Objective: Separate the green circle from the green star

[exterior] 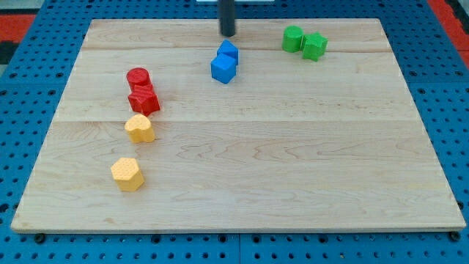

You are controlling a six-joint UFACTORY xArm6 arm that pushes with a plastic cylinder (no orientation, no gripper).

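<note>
Nearest, at the view's bottom, a pale wooden board [293,183] lies on a blue pegboard table [22,242]. Two yellow blocks [127,174] [139,128] sit left, a red star [144,100] touching a red cylinder [138,77] above. Two blue blocks [223,69] [229,51] touch centrally. My tip [228,34], a bare rod without fingers, stands just above them. Farthest right, the green circle [293,38] touches the green star [315,46].

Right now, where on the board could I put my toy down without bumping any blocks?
The view's right and bottom, below the green blocks and right of the yellow blocks, are bare. It's crowded along the view's left, red blocks included, and up top by the blue blocks and my tip.
</note>
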